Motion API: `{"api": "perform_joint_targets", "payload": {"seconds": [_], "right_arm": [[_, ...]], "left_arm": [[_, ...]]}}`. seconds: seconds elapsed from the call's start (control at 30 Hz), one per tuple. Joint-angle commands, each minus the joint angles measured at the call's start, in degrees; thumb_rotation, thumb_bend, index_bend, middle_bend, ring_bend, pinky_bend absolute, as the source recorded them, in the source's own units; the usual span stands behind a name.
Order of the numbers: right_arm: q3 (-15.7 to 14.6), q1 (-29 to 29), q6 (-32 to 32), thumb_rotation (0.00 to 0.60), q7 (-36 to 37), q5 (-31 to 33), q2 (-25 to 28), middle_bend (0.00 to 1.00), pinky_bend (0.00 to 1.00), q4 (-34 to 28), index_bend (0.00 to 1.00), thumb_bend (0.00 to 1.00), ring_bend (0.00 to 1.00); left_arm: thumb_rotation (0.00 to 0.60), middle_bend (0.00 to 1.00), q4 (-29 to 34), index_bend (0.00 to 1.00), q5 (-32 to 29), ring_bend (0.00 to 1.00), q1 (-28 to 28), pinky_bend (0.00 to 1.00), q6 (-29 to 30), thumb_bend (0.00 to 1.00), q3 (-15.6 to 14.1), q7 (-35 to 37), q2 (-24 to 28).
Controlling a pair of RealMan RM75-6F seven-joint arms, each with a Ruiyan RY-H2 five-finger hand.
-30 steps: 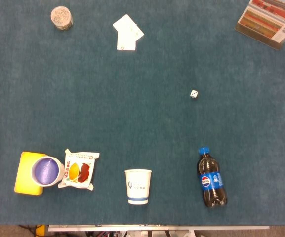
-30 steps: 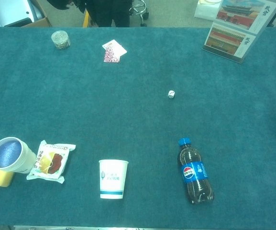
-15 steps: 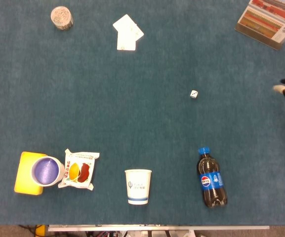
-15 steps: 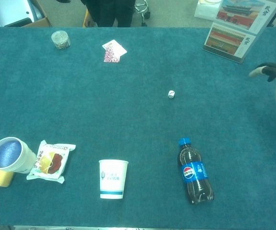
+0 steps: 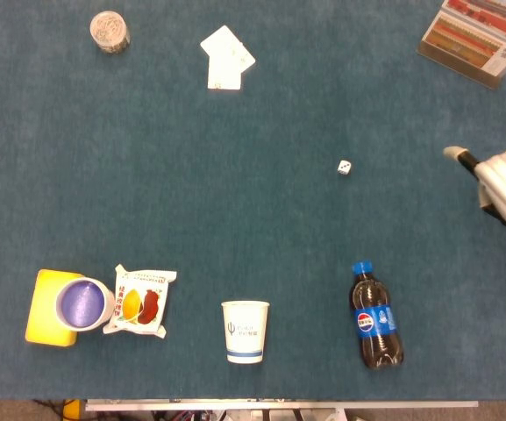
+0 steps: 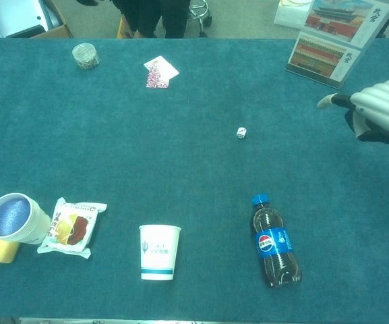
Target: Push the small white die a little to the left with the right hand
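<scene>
1. Nearest row, along the table front edge: purple-lined cup sitting beside a yellow block, snack packet touching it, paper cup lying on its side, cola bottle lying flat with its cap pointing away. All well apart from the die, so likely just clutter, not part of the push.
2. Mid-table: small white die sits alone on bare cloth, right of centre. Open cloth to its left, so nothing blocks a short push that way.
3. Same depth, right edge: right hand is partly in frame, well apart from the die and on its right side. That's the correct side for a leftward push.
4. Hand pose: back of the hand faces up, fingers curled in together, holding nothing; one dark, pale-tipped digit sticks out leftward toward the die. Reads as a poking pose, though I can't tell its height above the cloth.
5. Left hand: not visible in either view.
6. Far edge: playing cards, small round tin, printed booklet. All clear of the push path.
</scene>
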State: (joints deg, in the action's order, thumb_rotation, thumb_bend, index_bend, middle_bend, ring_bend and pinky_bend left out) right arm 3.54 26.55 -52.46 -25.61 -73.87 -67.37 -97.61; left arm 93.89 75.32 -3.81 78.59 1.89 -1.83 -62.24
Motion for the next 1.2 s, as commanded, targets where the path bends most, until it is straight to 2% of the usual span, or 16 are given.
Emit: {"api": "perform_joint_targets", "payload": {"seconds": [0.03,0.17,0.23,0.4,0.5,0.67,0.87,1.2], "right_arm": [[0.5,2.5,2.3,0.600,-3.5,2.9,-0.4,1.00,1.00,-0.9,0.24,1.00,0.86],[0.7,5.5,5.0,0.600,-8.7,8.7,-0.8,1.00,1.00,-1.8,0.29,1.00,0.93],[0.7,7.6,7.3,0.600,-11.0,13.7,-0.8,1.00,1.00,-2.5,0.30,1.00,0.95],[0.2,13.2,10.0,0.600,-15.5,24.2,-2.0,1.00,1.00,-2.8,0.30,1.00,0.97],[-0.1,15.7,10.3,0.600,-16.3,27.2,-3.5,1.00,1.00,-2.3,0.31,1.00,0.97],[-0.7,18.6,11.1,0.600,-15.5,28.8,-6.6,1.00,1.00,-0.8,0.31,1.00,0.98],[-0.7,20.5,11.9,0.600,-12.2,27.7,-9.7,1.00,1.00,1.2,0.31,1.00,1.00],[-2.0,22.6,11.7,0.600,-9.4,27.6,-11.1,1.00,1.00,3.0,0.31,1.00,1.00]], "left_arm": [[0.600,0.12,0.0,0.27,0.1,0.04,0.0,0.25,0.0,0.15,0.0,0.0,0.0],[0.600,0.12,-0.1,0.27,0.1,0.04,0.0,0.25,-0.1,0.15,0.0,0.1,-0.1],[0.600,0.13,-0.1,0.27,0.1,0.04,0.1,0.25,-0.1,0.15,0.0,0.2,-0.1],[0.600,0.13,-0.3,0.27,0.0,0.04,0.2,0.25,-0.3,0.15,-0.1,0.3,-0.2],[0.600,0.13,-0.4,0.27,0.0,0.04,0.2,0.25,-0.4,0.15,-0.1,0.4,-0.3],[0.600,0.13,-0.6,0.27,0.1,0.04,0.4,0.25,-0.4,0.15,-0.2,0.8,-0.3],[0.600,0.13,-0.9,0.27,0.0,0.04,0.8,0.25,-0.5,0.15,-0.4,1.5,-0.1],[0.600,0.13,-1.2,0.27,0.1,0.04,1.2,0.25,-0.4,0.15,-0.6,2.1,-0.1]]}}
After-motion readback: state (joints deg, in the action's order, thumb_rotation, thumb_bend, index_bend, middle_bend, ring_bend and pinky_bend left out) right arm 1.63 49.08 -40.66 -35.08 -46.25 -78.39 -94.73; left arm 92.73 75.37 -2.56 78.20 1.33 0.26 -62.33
